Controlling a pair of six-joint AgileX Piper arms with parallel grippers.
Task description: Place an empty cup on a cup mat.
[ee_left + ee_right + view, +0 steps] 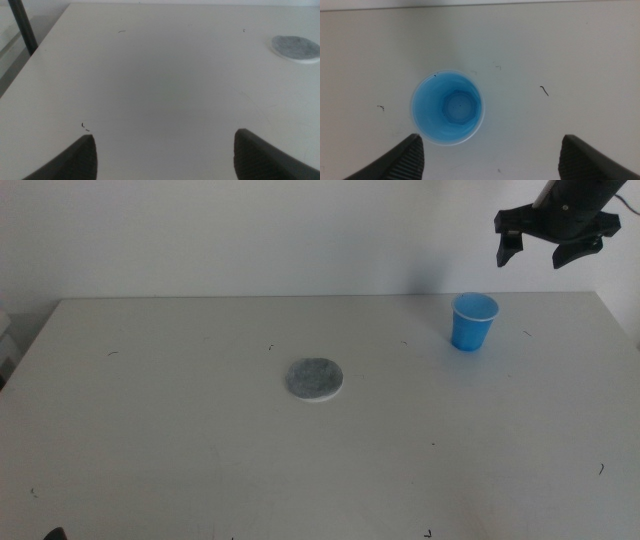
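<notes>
- The cup (474, 322) stands upright on the table (180, 430), towards the far right of the surface, mouth up. The right wrist view looks straight down into it and shows a bare blue inside and base (447, 107).
- The cup mat (316, 379) lies flat near the middle of the table, well apart from the cup and to its left. Nothing rests on it. It also shows at the edge of the left wrist view (296, 48).
- The right gripper (552, 248) hangs in the air above the cup and slightly to its right, clear of the rim. Its jaws are partly open and hold nothing.
- The left gripper (165, 155) sits low over the near left part of the table, away from both items. Its jaws are parted and empty.
- A few small dark specks mark the table top.
</notes>
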